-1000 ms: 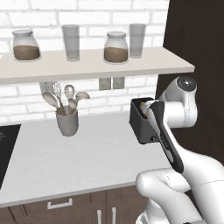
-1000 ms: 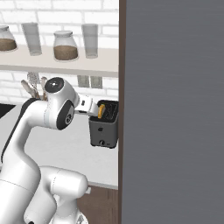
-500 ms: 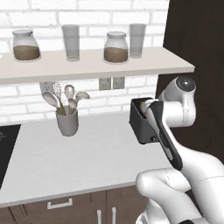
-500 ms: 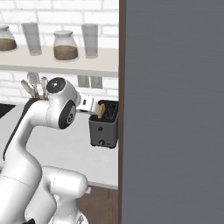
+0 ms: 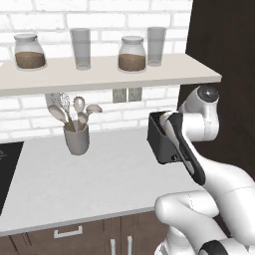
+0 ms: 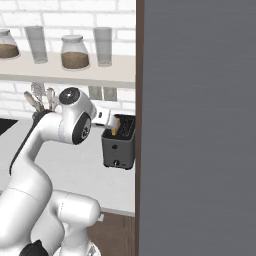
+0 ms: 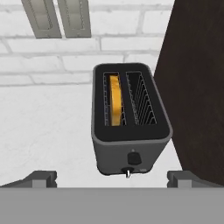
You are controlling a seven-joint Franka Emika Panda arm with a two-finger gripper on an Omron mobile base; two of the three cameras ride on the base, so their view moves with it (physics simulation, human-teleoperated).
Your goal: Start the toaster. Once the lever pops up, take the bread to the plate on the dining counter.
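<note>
Toaster [image 7: 130, 131] sits on the grey worktop [image 5: 104, 179] beside a dark panel [image 7: 197, 83] — bread [image 7: 115, 105] in its left slot. Gripper [image 7: 111, 178] hangs above, fingers spread wide — holding nothing.

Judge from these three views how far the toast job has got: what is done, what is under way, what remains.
Done: the bread sits in the left slot of the toaster. In hand: the gripper hovers open before the toaster's narrow face, fingers spread, touching nothing. Whether toasting has started cannot be told. Left: lifting the bread out and taking it to the plate.
</note>
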